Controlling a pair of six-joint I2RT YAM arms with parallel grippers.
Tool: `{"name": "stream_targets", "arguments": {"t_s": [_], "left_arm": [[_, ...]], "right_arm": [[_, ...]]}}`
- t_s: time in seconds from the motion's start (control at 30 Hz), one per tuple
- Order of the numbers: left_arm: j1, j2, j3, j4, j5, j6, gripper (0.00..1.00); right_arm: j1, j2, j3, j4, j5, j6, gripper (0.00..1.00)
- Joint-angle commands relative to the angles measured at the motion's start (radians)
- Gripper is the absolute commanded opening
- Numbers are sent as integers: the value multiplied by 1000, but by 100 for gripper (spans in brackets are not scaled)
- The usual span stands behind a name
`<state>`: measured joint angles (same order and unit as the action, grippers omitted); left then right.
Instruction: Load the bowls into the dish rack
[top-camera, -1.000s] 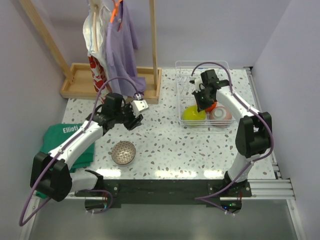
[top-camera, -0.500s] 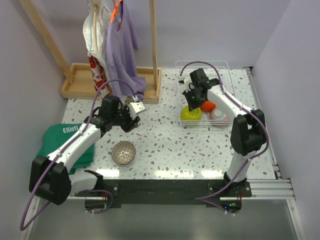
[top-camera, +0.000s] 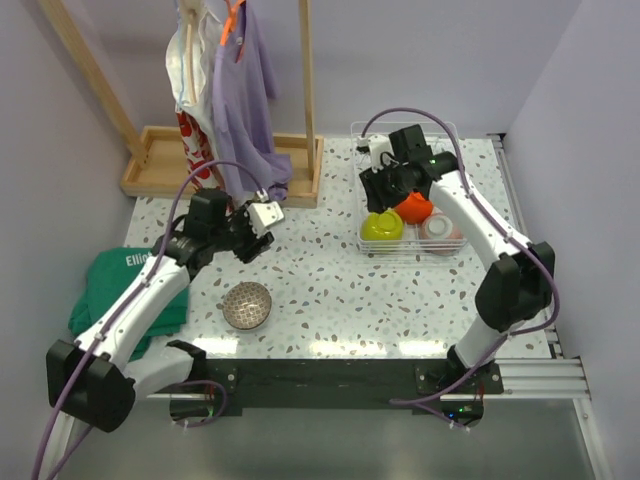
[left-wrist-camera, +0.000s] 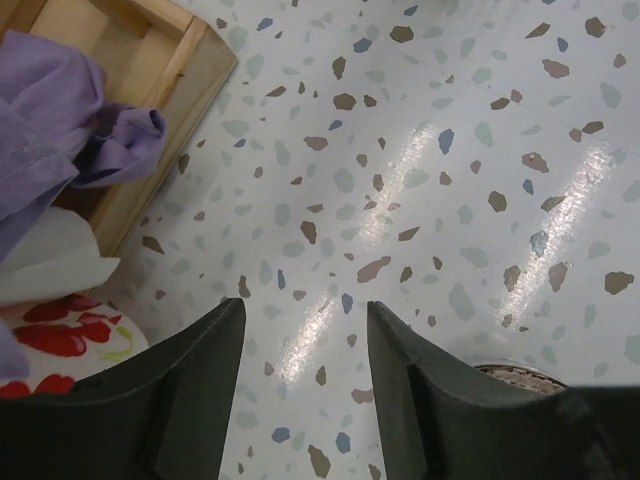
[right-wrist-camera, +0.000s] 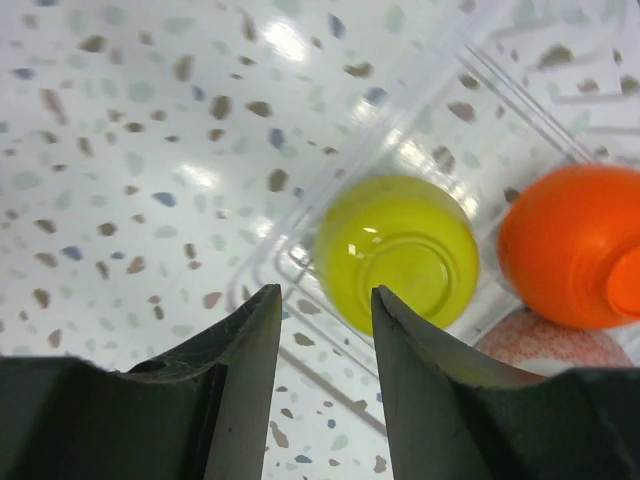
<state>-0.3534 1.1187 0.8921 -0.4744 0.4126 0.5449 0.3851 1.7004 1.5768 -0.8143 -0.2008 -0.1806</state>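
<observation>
Overhead view: three bowls sit in the clear wire-frame dish rack (top-camera: 410, 254), right of centre. All three appear mouth-down.
- The lime green bowl (right-wrist-camera: 400, 255) is at the rack's near-left corner, foot ring up.
- The glossy orange-red bowl (right-wrist-camera: 565, 245) is just beside it.
- The bowl with the pinkish underside (top-camera: 440, 228) is at the near-right.

The grey-brown speckled bowl (top-camera: 247, 305) stands upright on the terrazzo table (top-camera: 330, 270), lower left of centre and well apart from the rack. It is not yet loaded.

Right gripper (right-wrist-camera: 325, 295): jaws parted with nothing between them, above the rack's left edge near the green bowl. We judge its share of the work not yet done.

Left gripper (left-wrist-camera: 305, 310): jaws moderately wide and empty, over bare table. The speckled bowl's rim just shows at the lower right of its wrist view.

Step in hand, as we read it: fetching the last bowl.

The next move needs the right arm to swing toward the lower left part of the overhead frame and drop one finger inside the rim. It would then pinch the wall and carry the bowl across. The rack lies far to the right, so no handover should be needed. Free prongs show toward the rack's far end.
</observation>
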Motion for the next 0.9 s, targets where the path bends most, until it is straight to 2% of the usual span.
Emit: {"name": "stream_targets", "arguments": {"t_s": [0.0,0.1,0.2,0.37,0.43,0.6,0.73,0.87], "left_arm": [[13,-115,-25,-101,-121,46,57],[30,-285,-143,-158,-147,79,59],[37,-405,-245,-178,-201,67,69],[99,-474,-356,-221,-334,76,78],[117,-481,-351,-222,-391,63,80],[166,-459,-317,-267,-491,20,79],[214,-433,-274,-296,-488,-34,78],[339,-370,-202,-316,-427,-62,77]], "right_arm": [[110,-62,60,-26,-265,-139,47],[224,-55,92,-89,-360,-291,49],[328,-50,101,-71,-390,-351,51],[511,18,138,-85,-361,-463,51],[569,51,141,-89,-351,-516,51],[641,114,190,-111,-368,-562,51],[658,122,163,-88,-388,-588,49],[673,79,95,21,-387,-574,49]]}}
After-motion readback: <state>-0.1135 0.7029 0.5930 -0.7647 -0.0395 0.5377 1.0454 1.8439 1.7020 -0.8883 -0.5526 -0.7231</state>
